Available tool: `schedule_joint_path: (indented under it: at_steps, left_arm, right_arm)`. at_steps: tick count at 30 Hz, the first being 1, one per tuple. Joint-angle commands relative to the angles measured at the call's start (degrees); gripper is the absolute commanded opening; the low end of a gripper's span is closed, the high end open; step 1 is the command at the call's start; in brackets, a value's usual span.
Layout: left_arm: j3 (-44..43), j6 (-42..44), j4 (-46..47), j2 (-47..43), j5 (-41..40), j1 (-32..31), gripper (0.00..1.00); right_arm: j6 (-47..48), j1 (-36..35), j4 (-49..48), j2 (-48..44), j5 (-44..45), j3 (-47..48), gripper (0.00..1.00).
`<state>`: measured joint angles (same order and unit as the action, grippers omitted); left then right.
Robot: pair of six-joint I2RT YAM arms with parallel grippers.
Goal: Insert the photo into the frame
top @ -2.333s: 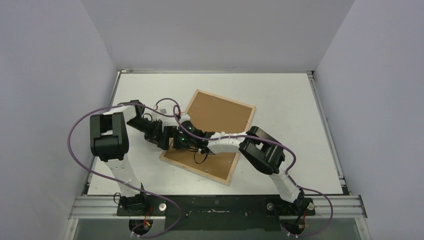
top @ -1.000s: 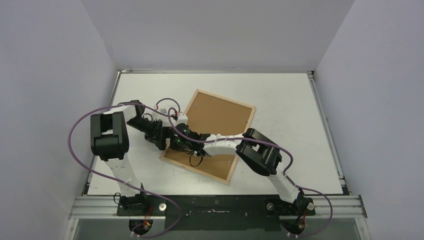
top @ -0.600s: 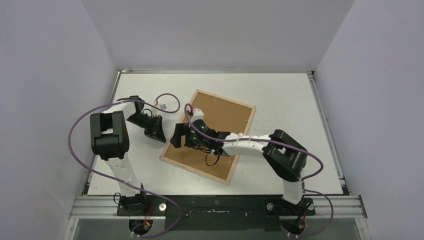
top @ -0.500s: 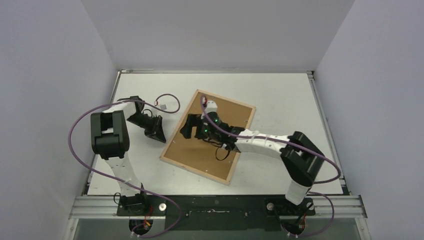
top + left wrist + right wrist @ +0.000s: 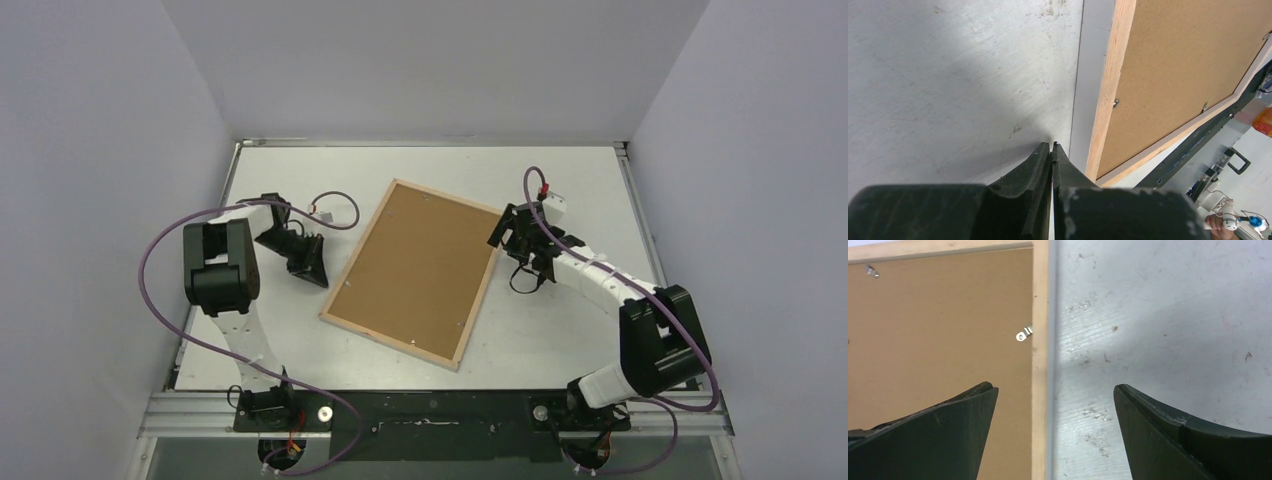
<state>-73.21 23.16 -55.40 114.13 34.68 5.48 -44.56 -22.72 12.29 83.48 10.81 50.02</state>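
The frame (image 5: 392, 341) lies flat and tilted in the middle of the table, its back up, filled by the brown fibreboard backing panel (image 5: 420, 270). The photo is not visible in any view. My left gripper (image 5: 318, 275) is shut and empty, low over the table just left of the frame's left slat (image 5: 1105, 100). Its fingertips (image 5: 1052, 145) are pressed together. My right gripper (image 5: 505, 235) is open and empty. It hovers over the frame's right slat (image 5: 1040, 315), one finger over the backing panel (image 5: 938, 315) and one over bare table.
Small metal clips (image 5: 1023, 335) hold the backing panel at the frame's inner edge. The white table (image 5: 560, 330) has a raised rim and grey walls on three sides. Purple cables (image 5: 335, 205) loop from both arms.
My right arm has swung from over the frame's left part to its right edge, uncovering the backing panel. My left gripper has drawn back a little left of the frame.
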Motion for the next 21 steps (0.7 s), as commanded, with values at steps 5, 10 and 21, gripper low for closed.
schedule_joint_path:
  at_steps: [5,10,21]
  left_arm:
    - [3.4,2.4,1.8,-2.0,0.5,-2.7,0.02]
    - [4.2,3.8,1.7,-2.9,1.0,-3.4,0.02]
    - [4.3,5.8,1.1,-3.7,2.7,-10.6,0.00]
  right_arm:
    - [-1.9,4.1,-10.4,6.8,-10.6,-1.0,0.90]
    - [-2.9,5.4,-14.0,12.3,-16.0,2.0,0.90]
    - [-6.1,6.6,-18.3,21.9,-22.5,10.1,0.90]
